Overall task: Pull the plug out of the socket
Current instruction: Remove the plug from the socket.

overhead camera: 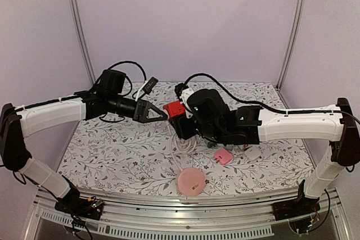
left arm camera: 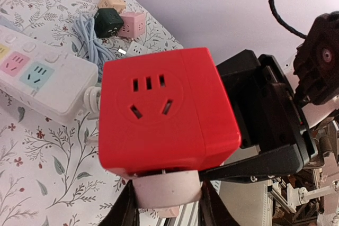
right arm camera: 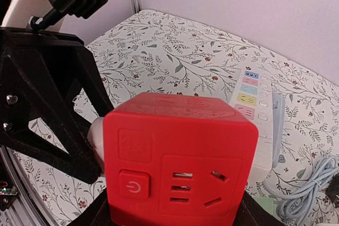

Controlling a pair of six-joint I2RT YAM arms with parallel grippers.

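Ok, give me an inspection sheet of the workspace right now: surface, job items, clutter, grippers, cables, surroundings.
Surface: floral-print tablecloth, lying flat.
Job's things: red plastic cube socket held off the table; white round plug seated in one face.
Clutter: white power strip with pastel outlets; cluster of small beige, dark green and pink cubes; pink round disc.
Grippers: left gripper closed on the plug; right gripper closed on the socket.
Cables: pale blue cable, bundled; black arm cables.
Surroundings: plain lilac walls; metal frame posts.
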